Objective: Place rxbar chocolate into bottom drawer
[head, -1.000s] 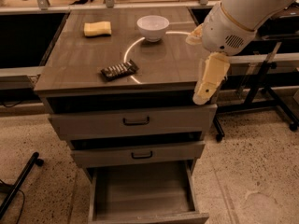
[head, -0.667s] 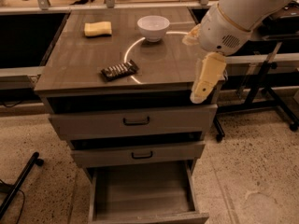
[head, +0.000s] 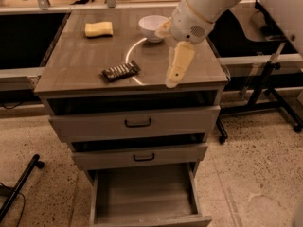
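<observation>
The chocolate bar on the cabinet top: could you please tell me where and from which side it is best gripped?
Take the chocolate bar across its short width at mid-length, probably coming straight down from above. It lies flat on the cabinet top, turned slightly askew, so only its two long edges offer a hold. The pincer hangs to its right, apart from it.

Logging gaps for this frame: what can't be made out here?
In the camera view:
Dark-wrapped rxbar chocolate on the cabinet top: lettering too small.
Open grey-brown wooden bottom drawer: front cut off by the lower edge.
Cream gripper above the top's right front: arm cut off by the upper edge.
</observation>
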